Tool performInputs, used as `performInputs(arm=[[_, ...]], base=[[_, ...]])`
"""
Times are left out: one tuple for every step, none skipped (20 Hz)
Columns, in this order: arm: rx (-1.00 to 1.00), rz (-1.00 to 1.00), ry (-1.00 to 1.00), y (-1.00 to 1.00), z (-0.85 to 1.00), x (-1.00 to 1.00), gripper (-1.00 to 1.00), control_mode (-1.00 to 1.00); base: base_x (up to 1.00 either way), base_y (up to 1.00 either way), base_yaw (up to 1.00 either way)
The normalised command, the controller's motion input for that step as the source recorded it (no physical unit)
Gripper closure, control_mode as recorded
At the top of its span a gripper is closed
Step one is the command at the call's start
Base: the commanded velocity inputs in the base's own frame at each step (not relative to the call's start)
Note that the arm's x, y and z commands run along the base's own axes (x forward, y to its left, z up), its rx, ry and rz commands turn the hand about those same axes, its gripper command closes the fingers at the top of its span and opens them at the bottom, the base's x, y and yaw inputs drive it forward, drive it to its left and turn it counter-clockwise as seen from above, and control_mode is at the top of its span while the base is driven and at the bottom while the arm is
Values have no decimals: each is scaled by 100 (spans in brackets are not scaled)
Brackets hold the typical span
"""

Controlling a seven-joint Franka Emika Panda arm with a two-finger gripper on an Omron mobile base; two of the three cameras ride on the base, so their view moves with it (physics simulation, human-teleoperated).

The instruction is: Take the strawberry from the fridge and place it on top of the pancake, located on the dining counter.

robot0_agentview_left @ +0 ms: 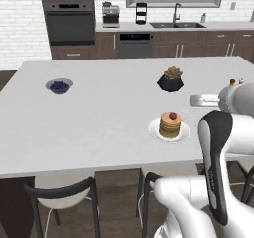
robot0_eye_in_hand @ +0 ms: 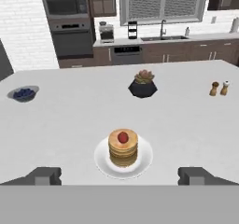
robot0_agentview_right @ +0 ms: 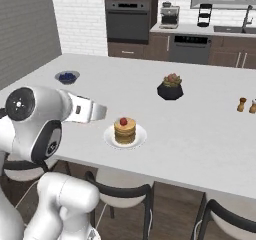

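The strawberry [robot0_eye_in_hand: 123, 137] rests on top of the pancake [robot0_eye_in_hand: 123, 149] stack, which sits on a small white plate [robot0_eye_in_hand: 103, 163] near the front edge of the dining counter [robot0_eye_in_hand: 70, 120]. Both base views show the same: strawberry [robot0_agentview_left: 172, 116] on pancake [robot0_agentview_left: 169, 127], and strawberry [robot0_agentview_right: 123, 121] on pancake [robot0_agentview_right: 125, 132]. My gripper [robot0_eye_in_hand: 119, 175] hangs open in front of and above the plate, well back from it, with nothing between its fingertips [robot0_eye_in_hand: 44, 175]. The fridge is out of view.
A dark pot with a succulent [robot0_eye_in_hand: 142, 85] stands behind the plate. A bowl of blueberries [robot0_eye_in_hand: 23, 94] sits at the far left, salt and pepper shakers [robot0_eye_in_hand: 219, 88] at the right. Chairs [robot0_agentview_right: 120, 194] stand under the counter's near edge.
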Motion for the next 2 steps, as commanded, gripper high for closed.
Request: performInputs(arm=[[0, 0, 0, 21, 89, -100, -100, -100], [0, 0, -2, 24, 78, -100, -100, -100]], base=[[0, 0, 0], [0, 0, 0]])
